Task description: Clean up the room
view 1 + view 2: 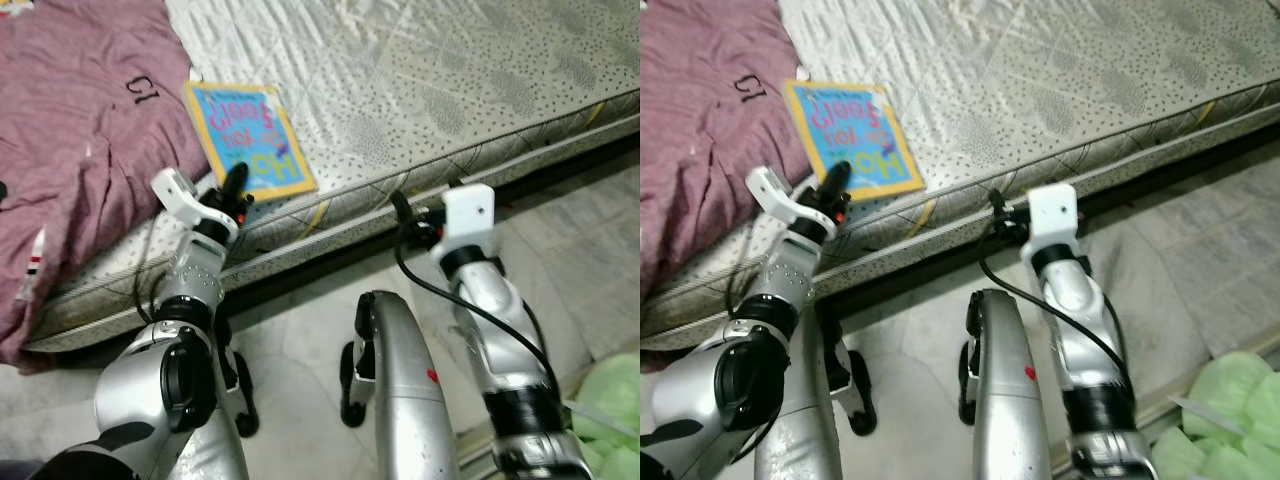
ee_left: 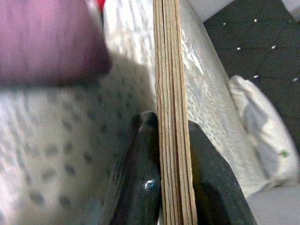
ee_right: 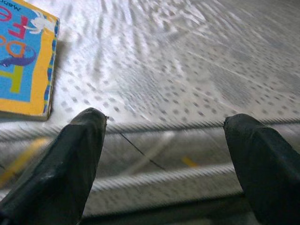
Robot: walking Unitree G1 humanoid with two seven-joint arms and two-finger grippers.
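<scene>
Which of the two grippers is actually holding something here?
The left gripper: its fingers are shut on the book edge at the mattress side. The right gripper is open, holding nothing.

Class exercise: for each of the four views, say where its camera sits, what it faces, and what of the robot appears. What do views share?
Eye views: head, facing down at mattress; both arms.
Left wrist: looks along left gripper, shut on the book edge.
Right wrist: looks along open right gripper toward the mattress edge.
Shared: all show book and mattress.

"13" on maroon garment (image 1: 137, 92)
</scene>
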